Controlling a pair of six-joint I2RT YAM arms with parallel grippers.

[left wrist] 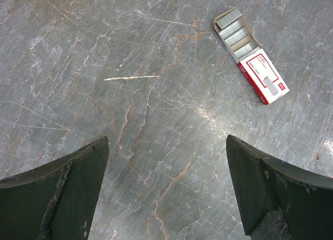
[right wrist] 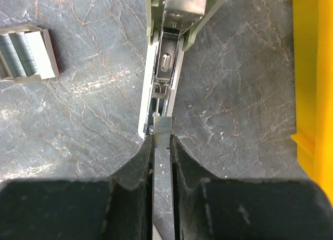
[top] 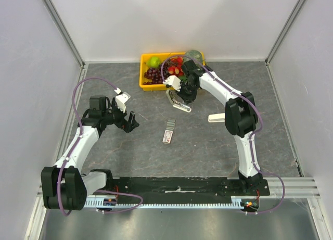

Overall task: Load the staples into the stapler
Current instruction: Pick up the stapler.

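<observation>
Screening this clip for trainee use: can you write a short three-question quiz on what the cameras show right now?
1. True or false: the left gripper is closed on the staple box.
2. What is the right gripper pinching? A) a strip of staples B) a pen C) a coin
3. Fill in: the strip is held over the channel of the open ____.

Key:
1. False. Its jaws stand wide open, and the staple box lies apart from it.
2. A
3. stapler
</observation>
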